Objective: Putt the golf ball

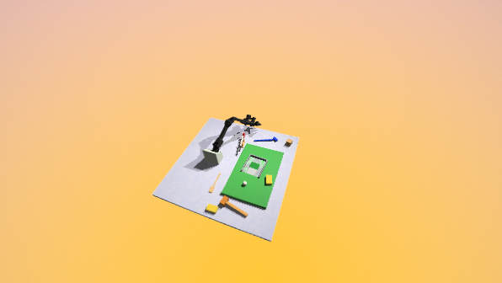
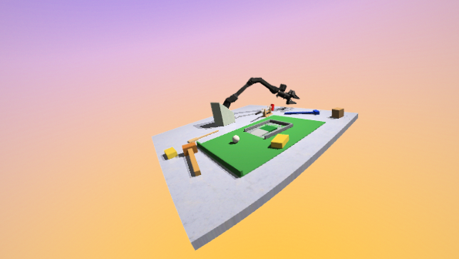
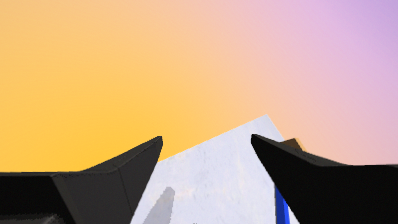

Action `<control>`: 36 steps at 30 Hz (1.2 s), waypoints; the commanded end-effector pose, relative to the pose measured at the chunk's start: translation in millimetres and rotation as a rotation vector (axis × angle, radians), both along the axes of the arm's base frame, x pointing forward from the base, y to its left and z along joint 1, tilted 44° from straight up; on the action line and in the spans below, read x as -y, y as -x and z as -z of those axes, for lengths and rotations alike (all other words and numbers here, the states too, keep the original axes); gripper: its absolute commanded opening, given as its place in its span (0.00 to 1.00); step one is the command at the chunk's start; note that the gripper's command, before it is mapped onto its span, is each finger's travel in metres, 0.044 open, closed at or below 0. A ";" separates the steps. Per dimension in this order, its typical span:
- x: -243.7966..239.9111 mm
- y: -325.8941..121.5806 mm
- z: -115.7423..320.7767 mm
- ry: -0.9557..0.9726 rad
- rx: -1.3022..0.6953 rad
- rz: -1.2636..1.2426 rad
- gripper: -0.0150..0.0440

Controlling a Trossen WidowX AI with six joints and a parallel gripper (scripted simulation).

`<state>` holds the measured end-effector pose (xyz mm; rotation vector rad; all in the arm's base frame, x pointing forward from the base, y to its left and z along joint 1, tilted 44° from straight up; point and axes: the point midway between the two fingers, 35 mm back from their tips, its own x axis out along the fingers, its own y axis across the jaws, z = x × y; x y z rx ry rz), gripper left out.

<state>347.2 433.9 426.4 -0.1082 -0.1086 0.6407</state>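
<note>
The bench shows a pale, faintly mottled, stone-like matt top. The green mat looks flat and matt, like felt. The mallet has a wood-toned, dull finish. The golf ball appears smooth and white. The end effector reads as matt black plastic.

The wide-open black gripper hangs in free air above the far end of the grey table, with the small red putter just under it, the long blue tool lying close by and the brown cube farther along.
</note>
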 end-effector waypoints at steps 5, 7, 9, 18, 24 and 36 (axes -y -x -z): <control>48.8 -38.7 65.9 0.372 0.002 -0.051 1.00; 68.8 -47.8 92.0 0.489 -0.015 -0.085 1.00; 92.7 -54.2 120.5 0.605 -0.040 -0.131 1.00; 208.6 -34.5 233.0 0.917 -0.196 -0.434 1.00; 275.0 16.3 281.6 0.899 -0.282 -0.659 1.00; 335.5 108.1 304.6 0.576 -0.267 -0.817 1.00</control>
